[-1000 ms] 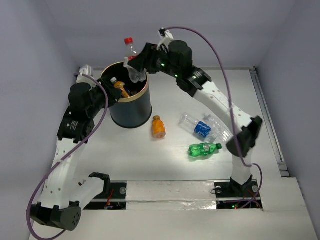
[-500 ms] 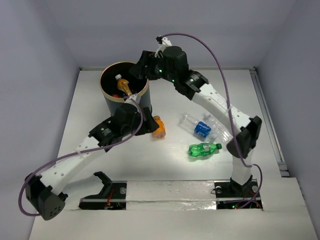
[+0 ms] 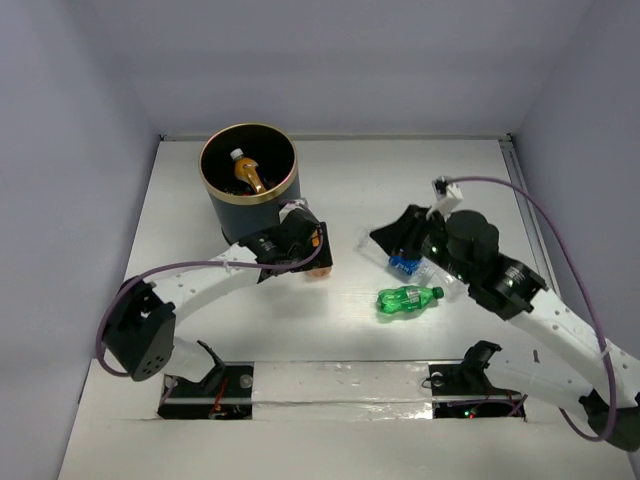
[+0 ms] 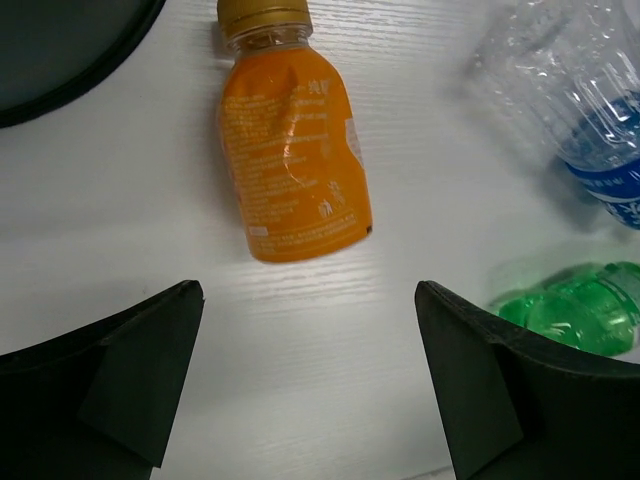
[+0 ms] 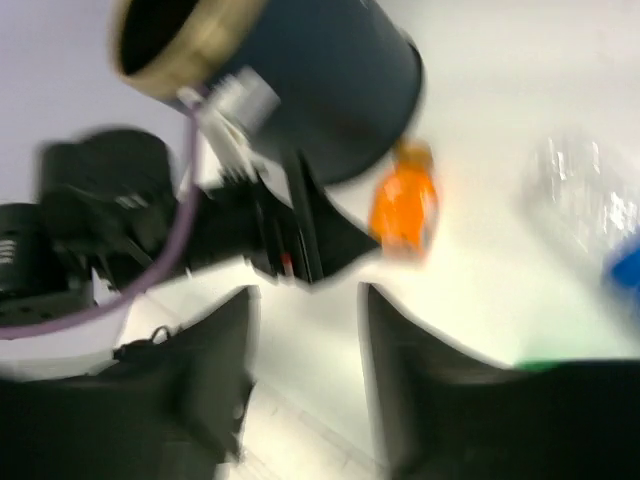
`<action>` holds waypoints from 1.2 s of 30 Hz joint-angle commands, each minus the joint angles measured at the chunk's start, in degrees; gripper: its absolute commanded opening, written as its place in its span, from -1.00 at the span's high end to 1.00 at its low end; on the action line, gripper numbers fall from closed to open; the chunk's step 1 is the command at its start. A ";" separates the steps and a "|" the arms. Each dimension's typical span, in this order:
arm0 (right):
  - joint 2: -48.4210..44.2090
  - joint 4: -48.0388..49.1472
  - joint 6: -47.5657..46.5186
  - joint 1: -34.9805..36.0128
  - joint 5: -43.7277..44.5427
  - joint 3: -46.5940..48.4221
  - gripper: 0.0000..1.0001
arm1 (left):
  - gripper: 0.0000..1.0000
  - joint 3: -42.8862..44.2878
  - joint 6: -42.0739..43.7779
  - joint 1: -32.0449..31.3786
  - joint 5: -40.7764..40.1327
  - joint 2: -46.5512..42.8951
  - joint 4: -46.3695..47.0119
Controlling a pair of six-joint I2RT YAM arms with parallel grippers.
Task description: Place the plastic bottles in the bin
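Note:
The black bin [image 3: 240, 220] with a gold rim stands at the back left, an orange bottle [image 3: 245, 172] showing inside it. On the table lie an orange-filled bottle [image 3: 320, 264], a clear bottle with a blue label [image 3: 405, 265] and a green bottle [image 3: 408, 298]. My left gripper [image 3: 310, 244] hovers open just over the orange bottle [image 4: 293, 160], which lies beyond its fingertips [image 4: 185, 305]. Open and empty, my right gripper [image 3: 388, 238] hangs above the clear bottle. The right wrist view is blurred but shows the bin [image 5: 330, 90] and the orange bottle [image 5: 405, 205].
The left arm's links stretch across the table from the near left edge. The bin's base [image 4: 50, 40] is close to the orange bottle's cap. In the left wrist view the clear bottle [image 4: 580, 100] and the green bottle [image 4: 570, 310] lie to the right.
Both arms left the bin. The left swung down to the orange bottle on the table and opened. The right drew back over the clear bottle; its red-capped bottle no longer shows.

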 commanded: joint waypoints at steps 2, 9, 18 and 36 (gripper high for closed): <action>-7.04 -13.04 10.57 -0.39 2.71 -10.73 -0.41 | -0.71 2.84 0.06 -0.11 -3.46 3.65 4.65; -15.48 -24.75 24.02 -0.39 4.92 -19.54 -0.94 | -0.72 8.11 1.02 -0.11 -4.87 12.53 5.45; -19.89 -34.17 30.36 -0.39 7.29 -21.83 -1.00 | -0.71 7.86 2.69 -0.11 -5.92 16.14 6.42; -2.05 -24.85 36.34 -0.91 10.72 -21.31 -0.98 | 0.16 -1.28 3.66 -0.81 0.93 11.05 10.47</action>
